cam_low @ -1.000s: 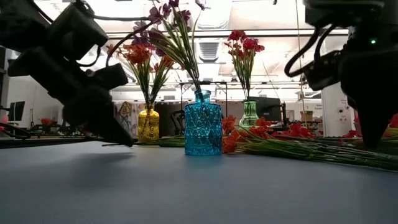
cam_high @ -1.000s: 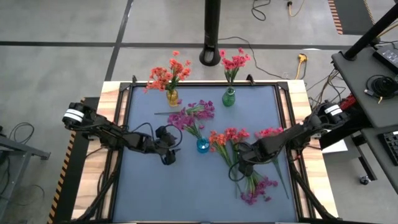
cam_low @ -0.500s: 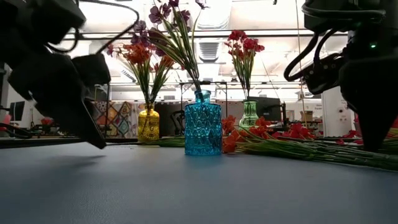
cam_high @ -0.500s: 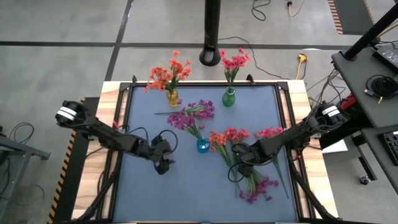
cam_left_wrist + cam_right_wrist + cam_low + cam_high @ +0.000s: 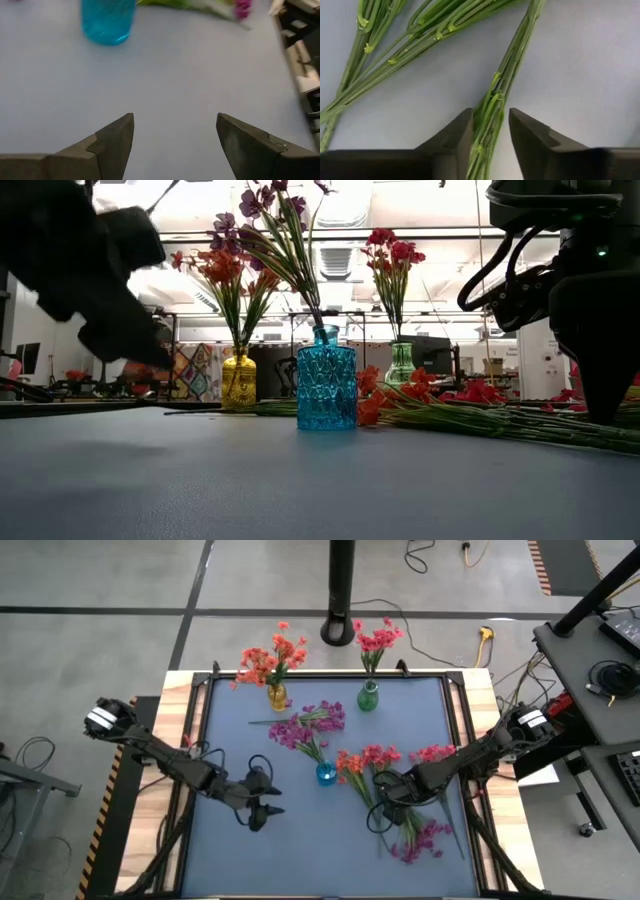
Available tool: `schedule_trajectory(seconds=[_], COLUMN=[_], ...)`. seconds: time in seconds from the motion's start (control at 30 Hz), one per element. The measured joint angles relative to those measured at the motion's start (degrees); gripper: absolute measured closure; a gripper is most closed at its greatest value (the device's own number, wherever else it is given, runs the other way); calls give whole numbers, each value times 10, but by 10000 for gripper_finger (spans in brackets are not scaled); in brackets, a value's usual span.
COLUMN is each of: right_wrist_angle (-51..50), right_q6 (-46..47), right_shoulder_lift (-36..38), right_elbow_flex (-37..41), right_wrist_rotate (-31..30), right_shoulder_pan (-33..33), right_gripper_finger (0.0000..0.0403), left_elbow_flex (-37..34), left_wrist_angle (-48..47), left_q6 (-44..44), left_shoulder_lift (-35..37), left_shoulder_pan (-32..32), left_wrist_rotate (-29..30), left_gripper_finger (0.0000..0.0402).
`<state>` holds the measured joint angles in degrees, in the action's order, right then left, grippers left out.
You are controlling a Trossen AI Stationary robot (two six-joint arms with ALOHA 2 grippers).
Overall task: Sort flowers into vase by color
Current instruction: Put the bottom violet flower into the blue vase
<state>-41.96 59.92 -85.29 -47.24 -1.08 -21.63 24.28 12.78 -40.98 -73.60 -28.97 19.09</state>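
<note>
as before, right tool narrower around stem

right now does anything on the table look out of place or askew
One purple sprig lies flat on the mat behind the blue vase, apart from the loose pile where the right gripper is closing on a stem. All three vases stand upright.

Dark left gripper hangs over bare blue mat; dark right gripper sits down among loose green-stemmed flowers (orange, pink, magenta blossoms).
</note>
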Motion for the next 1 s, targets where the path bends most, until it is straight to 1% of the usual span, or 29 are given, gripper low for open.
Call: schedule_trajectory(seconds=[0.1,0.17,0.27,0.37,0.43,0.5,0.6,0.67,0.83,1.0], right_wrist_angle=[-2,-16,-38,-60,-73,-92,-119,-132,-135,-134], right_q6=[1,0,-8,-17,-25,-35,-43,-55,-77,-104], right_shoulder_lift=[6,13,30,49,61,72,86,94,105,95], right_elbow_flex=[0,-5,-17,-30,-43,-58,-84,-102,-146,-187], right_wrist_rotate=[0,2,10,11,11,11,11,11,12,11], right_shoulder_pan=[0,0,0,-2,-4,-7,-12,-16,-27,-41], right_gripper_finger=[323,344,369,386,391,391,390,390,390,390], left_elbow_flex=[42,80,144,199,227,255,299,327,390,456], left_wrist_angle=[-17,-43,-89,-141,-165,-171,-171,-172,-172,-167], left_q6=[25,58,112,145,160,176,219,255,341,406], left_shoulder_lift=[-10,-20,-37,-57,-70,-84,-115,-139,-206,-266], left_shoulder_pan=[-15,-29,-50,-64,-65,-65,-61,-61,-47,-16], left_wrist_rotate=[3,17,57,102,117,119,121,132,175,179], left_gripper_finger=[142,146,152,157,159,159,159,159,159,159])
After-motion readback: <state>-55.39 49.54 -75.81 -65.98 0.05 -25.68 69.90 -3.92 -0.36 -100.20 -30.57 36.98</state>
